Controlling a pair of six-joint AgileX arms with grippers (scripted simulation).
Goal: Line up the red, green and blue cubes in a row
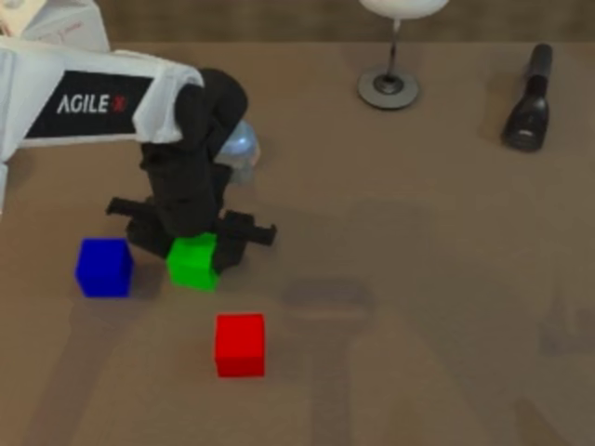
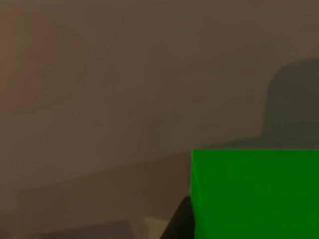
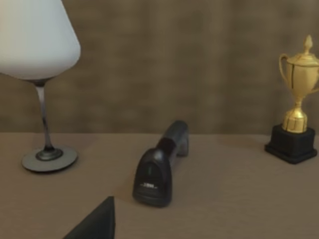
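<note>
1. Left arm (image 1: 102, 98) comes in from upper left of the top view, white casing w/ AGILEX print, black wrist reaching down toward centre-left of the table (image 1: 418, 279).
2. Left gripper (image 1: 193, 253) sits directly over the green cube (image 1: 193, 263), left of frame centre. Black body covers the cube's far edge; dark finger parts stick out to either side of it.
3. Jaws: in the left wrist view the green cube (image 2: 254, 194) fills the lower right corner, a dark finger (image 2: 177, 224) right against its side. Looks clamped on the cube, but the 2nd finger isn't visible, so can't tell for sure.
4. Blue cube (image 1: 103, 268) is just left of the green one, small gap btwn them, roughly level in the frame.
5. Red cube (image 1: 240, 345) lies lower in the frame, below and slightly right of green, apart from both others. So blue + green side by side, red out of line.
6. Right arm isn't visible in the top view. In the right wrist view only a dark wedge shows at the bottom edge; can't tell its jaws.
7. Other items: wine glass (image 1: 390, 84) w/ round base at upper centre; black handheld scanner (image 1: 528, 102) at upper right; pale bluish rounded object (image 1: 240, 147) partly hidden behind the left wrist; white box (image 1: 65, 23) in the top left corner.
8. Right wrist view: same glass (image 3: 42, 99) at left, scanner (image 3: 159, 169) in centre, gold trophy (image 3: 296, 119) on a black base at right, all standing or lying on the table before a dark patterned wall.
</note>
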